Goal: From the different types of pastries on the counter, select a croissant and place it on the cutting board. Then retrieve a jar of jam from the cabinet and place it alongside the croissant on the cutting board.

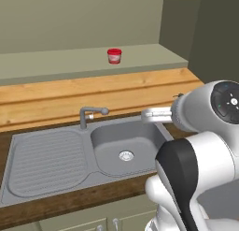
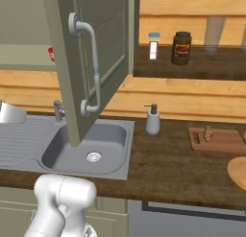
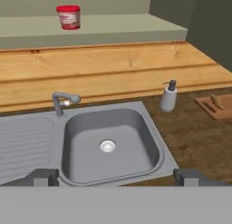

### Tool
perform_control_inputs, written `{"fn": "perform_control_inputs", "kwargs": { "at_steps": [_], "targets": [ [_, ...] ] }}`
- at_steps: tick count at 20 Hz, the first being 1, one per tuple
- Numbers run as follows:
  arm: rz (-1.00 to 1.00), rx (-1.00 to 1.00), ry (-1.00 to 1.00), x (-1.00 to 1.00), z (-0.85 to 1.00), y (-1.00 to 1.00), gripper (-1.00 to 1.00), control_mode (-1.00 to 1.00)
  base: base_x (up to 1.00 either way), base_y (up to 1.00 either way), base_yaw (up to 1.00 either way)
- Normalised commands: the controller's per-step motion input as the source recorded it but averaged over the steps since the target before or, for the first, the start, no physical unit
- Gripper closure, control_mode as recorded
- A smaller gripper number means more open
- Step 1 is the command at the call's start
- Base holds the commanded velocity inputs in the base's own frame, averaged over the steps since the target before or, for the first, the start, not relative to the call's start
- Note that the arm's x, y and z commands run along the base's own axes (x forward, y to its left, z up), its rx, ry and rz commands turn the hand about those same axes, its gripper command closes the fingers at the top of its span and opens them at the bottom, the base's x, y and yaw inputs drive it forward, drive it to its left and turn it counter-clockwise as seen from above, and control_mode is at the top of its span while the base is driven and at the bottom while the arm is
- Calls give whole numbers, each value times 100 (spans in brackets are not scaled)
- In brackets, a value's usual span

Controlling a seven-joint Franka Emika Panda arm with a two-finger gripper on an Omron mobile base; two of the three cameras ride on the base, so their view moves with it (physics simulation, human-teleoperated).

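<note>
Gripper [image 3: 116, 177] fingers spread wide above sink [image 3: 27, 141] | jar of jam [image 3: 68, 17] behind sink | right base view: croissant [image 2: 208, 133] on cutting board [image 2: 223, 141]

Grey sink [image 3: 27, 141] with faucet [image 3: 61, 102]; soap dispenser [image 3: 168, 97] beside basin; dark brown jar [image 2: 181, 48] on shelf [image 2: 192, 63].

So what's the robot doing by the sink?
It's fetching jam for a snack. The croissant already lies on the cutting board at the right of the counter. The cabinet door hangs open, and the red jar of jam stands on the ledge behind the sink. The end effector is open and empty, hovering over the sink, with the jar some way off.
</note>
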Motion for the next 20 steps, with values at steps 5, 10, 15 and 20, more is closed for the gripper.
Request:
{"fn": "perform_control_inputs", "kwargs": {
  "at_steps": [5, 10, 15, 20],
  "targets": [
    [0, 0, 0, 0, 0, 0, -100, 100, 70, 34, 0],
    [0, 0, 0, 0, 0, 0, -100, 100, 73, 38, 0],
    [0, -1, 2, 12, 0, 10, -100, -100, 51, 36, 0],
    [-1, -6, 12, 48, 0, 39, -100, -100, 0, 0, 0]
  ]
}}
